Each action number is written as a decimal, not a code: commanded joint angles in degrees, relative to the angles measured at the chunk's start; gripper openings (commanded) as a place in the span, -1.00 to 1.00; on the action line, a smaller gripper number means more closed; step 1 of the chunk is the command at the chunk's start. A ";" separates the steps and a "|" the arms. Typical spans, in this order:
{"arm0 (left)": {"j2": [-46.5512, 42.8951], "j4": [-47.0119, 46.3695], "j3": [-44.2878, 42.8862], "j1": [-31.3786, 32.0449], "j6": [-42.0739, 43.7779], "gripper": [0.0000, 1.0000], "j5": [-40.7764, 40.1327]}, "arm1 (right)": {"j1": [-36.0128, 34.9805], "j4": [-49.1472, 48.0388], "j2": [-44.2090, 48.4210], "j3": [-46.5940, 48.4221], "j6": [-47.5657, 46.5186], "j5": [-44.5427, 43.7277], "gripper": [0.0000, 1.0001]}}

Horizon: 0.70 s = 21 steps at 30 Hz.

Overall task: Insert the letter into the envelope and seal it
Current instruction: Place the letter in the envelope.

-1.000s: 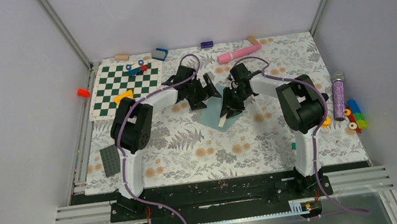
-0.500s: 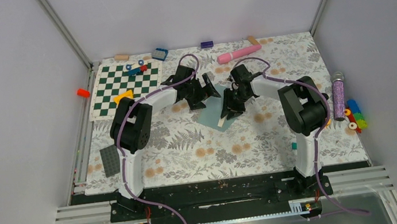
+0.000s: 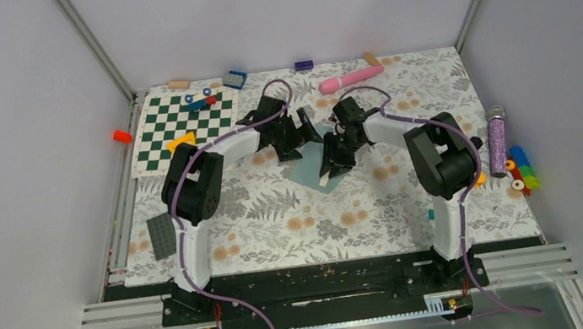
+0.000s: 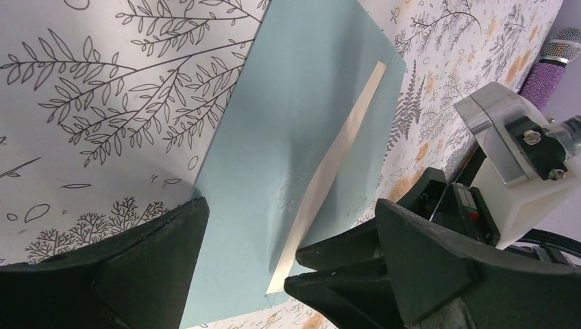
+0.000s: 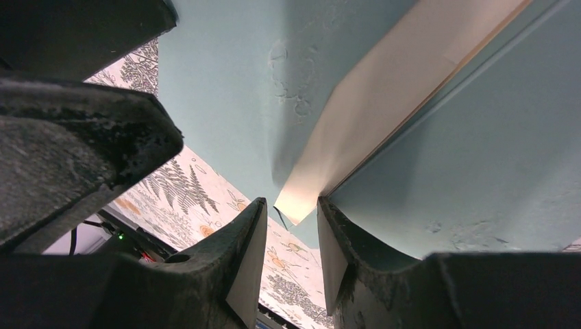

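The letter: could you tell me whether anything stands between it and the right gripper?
Nothing visible does. The right gripper has its slightly parted tips at the corner of the letter poking out of the envelope. The left gripper hangs open above, not between them.

Floral-print table [image 3: 278,217] carries teal envelope [image 3: 305,173] centre, chequered board [image 3: 181,128] far-left, pink cylinder [image 3: 351,79] rear, grey studded plate [image 3: 161,235] near-left.

The left end effector [image 4: 291,205], fingers spread, frames the envelope [image 4: 301,89] with the letter [image 4: 346,140] edge showing.
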State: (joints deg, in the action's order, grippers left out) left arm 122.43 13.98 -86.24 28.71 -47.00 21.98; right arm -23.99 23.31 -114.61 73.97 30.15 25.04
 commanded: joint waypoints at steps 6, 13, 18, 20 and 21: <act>0.09 4.50 0.75 -0.94 1.74 0.97 -4.27 | -1.04 -0.53 -1.53 3.06 1.48 0.81 -0.19; 0.09 4.55 0.80 -0.99 1.74 0.97 -4.41 | -1.10 0.03 1.34 0.88 0.72 0.61 -0.19; 0.04 4.78 0.84 -1.02 1.61 0.97 -4.71 | -1.06 -0.60 4.24 -3.04 0.83 -1.38 -0.19; -0.19 4.92 1.03 -1.02 1.29 0.97 -5.10 | -0.93 -0.56 4.71 -2.92 1.04 -1.99 -0.18; -0.41 4.96 1.36 -1.10 0.97 0.98 -5.40 | -0.78 -0.53 5.07 -2.69 0.99 -2.23 -0.18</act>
State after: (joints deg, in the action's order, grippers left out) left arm 122.41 14.09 -86.24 28.53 -47.00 21.91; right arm -24.45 22.83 -113.16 71.57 30.96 24.82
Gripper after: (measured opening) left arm 0.985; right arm 0.405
